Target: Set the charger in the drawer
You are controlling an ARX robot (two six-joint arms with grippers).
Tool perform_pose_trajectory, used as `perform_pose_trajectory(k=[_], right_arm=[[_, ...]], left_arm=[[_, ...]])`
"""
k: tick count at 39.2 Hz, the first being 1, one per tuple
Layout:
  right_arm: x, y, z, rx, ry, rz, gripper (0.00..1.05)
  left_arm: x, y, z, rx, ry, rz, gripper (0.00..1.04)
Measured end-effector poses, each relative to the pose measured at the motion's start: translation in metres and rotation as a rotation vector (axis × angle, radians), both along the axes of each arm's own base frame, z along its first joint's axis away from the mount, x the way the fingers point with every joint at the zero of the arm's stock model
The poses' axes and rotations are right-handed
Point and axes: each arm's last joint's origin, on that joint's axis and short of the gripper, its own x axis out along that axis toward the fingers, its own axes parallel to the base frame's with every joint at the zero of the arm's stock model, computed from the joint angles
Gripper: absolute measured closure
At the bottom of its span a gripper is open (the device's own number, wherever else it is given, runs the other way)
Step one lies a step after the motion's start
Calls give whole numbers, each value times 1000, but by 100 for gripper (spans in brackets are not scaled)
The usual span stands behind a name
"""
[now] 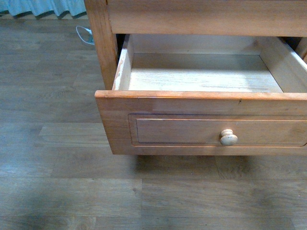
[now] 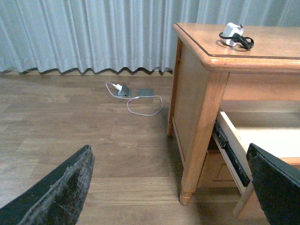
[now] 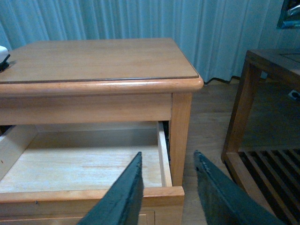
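Observation:
The charger (image 2: 230,32), a small white block with a black cord looped beside it, lies on the cabinet top (image 2: 272,44); its edge also shows in the right wrist view (image 3: 2,51). Below it the drawer (image 1: 201,96) is pulled out, its pale wood floor bare, its round knob (image 1: 229,137) facing me. My left gripper (image 2: 168,154) is open, well short of the cabinet, holding nothing. Over the drawer's right front corner (image 3: 171,190) my right gripper (image 3: 168,159) hangs open and empty. Neither gripper shows in the front view.
A white plug with a thin cable loop (image 2: 143,105) and a grey block lies on the wood floor by the curtain (image 2: 84,33). The cabinet leg (image 2: 194,154) stands beyond my left fingers. A dark slatted wooden table (image 3: 262,122) stands right of the cabinet.

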Motion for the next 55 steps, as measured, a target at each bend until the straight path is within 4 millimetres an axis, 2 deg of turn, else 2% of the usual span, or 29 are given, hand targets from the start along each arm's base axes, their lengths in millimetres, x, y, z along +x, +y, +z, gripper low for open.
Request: perform_pose_trajectory(k=[2,3,17,21,24,47,51,55], right_arm=[[-2,0,-3,-1,-2,0,90],[-3,0,-3,-4,-4,1,88],[-3,0,-2,-4,-10,1,21],[-3,0,-2,-3,-10,1,7],[-3,0,-2,-4,-10,0,9],[-3,0,-2,-4,-10,1,9],[-3,0,-2,-4,-10,0,9],[-3,0,-2,-4,-10,1,9]], left_arm=[[0,0,0,0,0,0,6],[0,0,0,0,0,0,6],[0,0,0,0,0,0,6],[0,0,0,0,0,0,6],[0,0,0,0,0,0,6],[0,0,0,0,0,0,6],[5,-3,-8,-16,97,118,6],[12,-10,-10,-5,150,66,6]])
